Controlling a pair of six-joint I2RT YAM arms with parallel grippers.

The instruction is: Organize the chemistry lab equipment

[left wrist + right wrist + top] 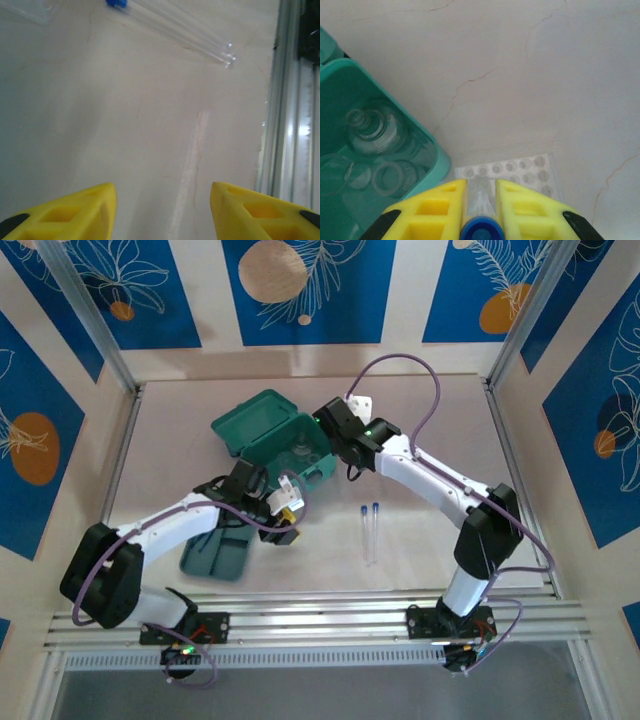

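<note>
The teal hinged case (pixel 256 421) lies open mid-surface, with a clear glass beaker (pixel 370 129) and a tiny clear dish (pixel 390 176) inside. Two blue-capped tubes (pixel 365 530) lie side by side to its right. A third tube (pixel 481 226) is pinched in the right gripper (pixel 481 187) jaws. The dark-green divided tray (pixel 215 558) lies flat near the front.

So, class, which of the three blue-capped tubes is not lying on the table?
The tube gripped in the right arm's jaws, near the white rack. The other two tubes lie side by side on the table.

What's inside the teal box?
Clear glass things: a small beaker and round clear pieces beside it. The right gripper, holding a blue-capped tube, covers a corner of the teal case, so anything there is hidden.
</note>
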